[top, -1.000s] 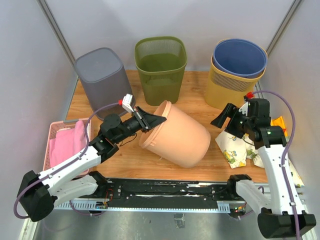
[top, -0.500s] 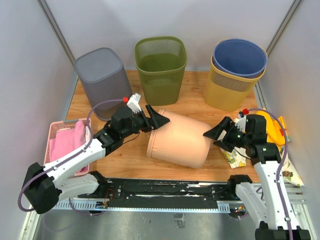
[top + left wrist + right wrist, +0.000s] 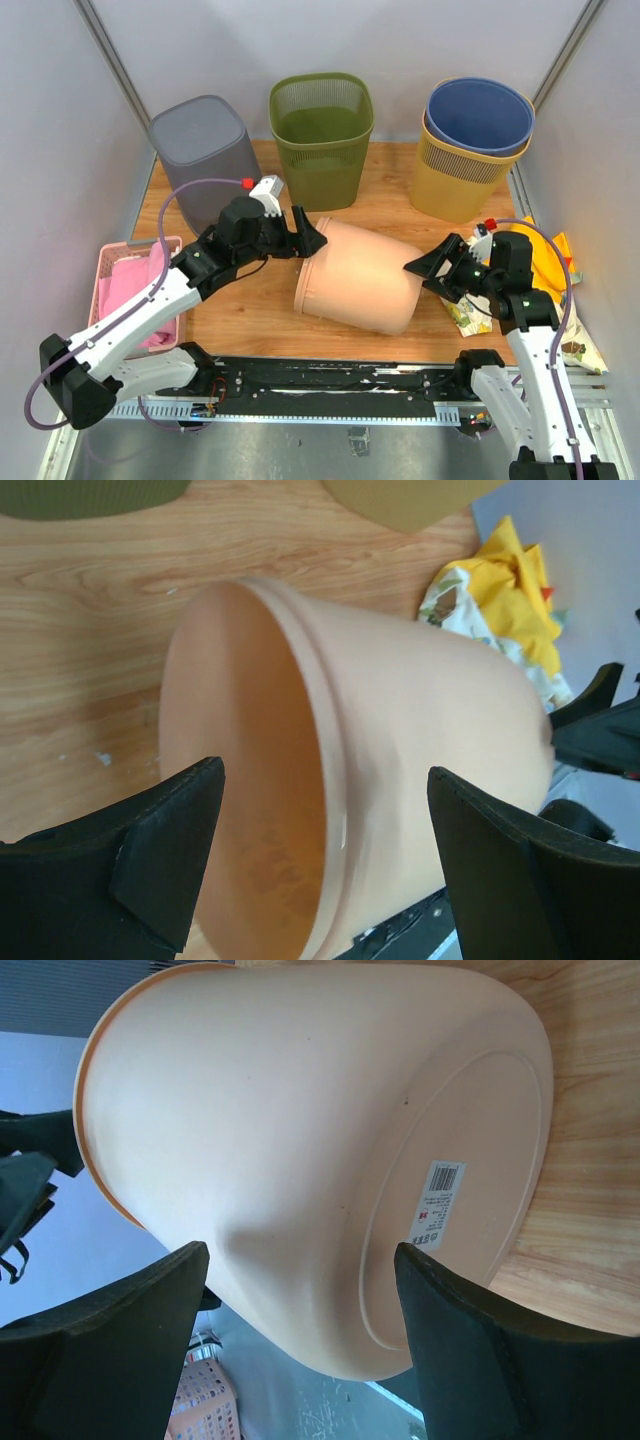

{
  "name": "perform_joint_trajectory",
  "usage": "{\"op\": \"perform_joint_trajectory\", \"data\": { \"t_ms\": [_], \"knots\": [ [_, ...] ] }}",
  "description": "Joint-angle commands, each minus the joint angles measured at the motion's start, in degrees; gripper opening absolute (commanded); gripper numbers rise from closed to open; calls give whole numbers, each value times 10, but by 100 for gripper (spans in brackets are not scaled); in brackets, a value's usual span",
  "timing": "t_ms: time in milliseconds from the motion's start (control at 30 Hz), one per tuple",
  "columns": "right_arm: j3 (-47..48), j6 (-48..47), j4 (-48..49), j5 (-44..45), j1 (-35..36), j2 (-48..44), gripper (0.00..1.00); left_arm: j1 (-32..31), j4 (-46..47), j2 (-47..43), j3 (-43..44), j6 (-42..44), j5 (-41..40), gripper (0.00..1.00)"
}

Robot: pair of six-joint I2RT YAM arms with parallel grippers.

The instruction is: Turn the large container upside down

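The left gripper [image 3: 305,232] stands spread wide and grips nothing. Just ahead of its black fingers [image 3: 165,865] lies the large peach plastic container [image 3: 360,275], tipped on its side on the wooden tabletop [image 3: 250,305], its open mouth facing this gripper. The right gripper [image 3: 432,262], likewise wide and empty, faces the container's flat, labelled base close in front; whether it touches cannot be told.
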Motion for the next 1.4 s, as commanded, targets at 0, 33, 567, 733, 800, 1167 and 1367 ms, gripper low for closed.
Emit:
{"op": "perform_joint_trajectory", "data": {
  "t_ms": [0, 33, 567, 733, 800, 1167, 1367],
  "knots": [
    [-24, 27, 40, -30, -8, 1, 77, -1, -54, -38, -20, 55, -6, 85],
    [-27, 28, 44, -31, -8, 2, 77, -1, -59, -40, -22, 59, 2, 84],
    [-9, 22, 72, -76, -8, 17, 71, -1, -63, -6, -52, 70, 13, 25],
    [7, 23, 87, -90, -8, 8, 65, -1, -43, 6, -68, 65, 29, 24],
    [9, 29, 106, -104, -8, 4, 63, -1, -33, 11, -72, 64, 37, 25],
    [56, 32, 164, -154, 3, -4, 59, -1, 21, 46, -84, 43, 92, 26],
    [114, 13, 154, -151, 21, 18, 59, -1, 52, 62, -87, 28, 125, 27]
  ]
}}
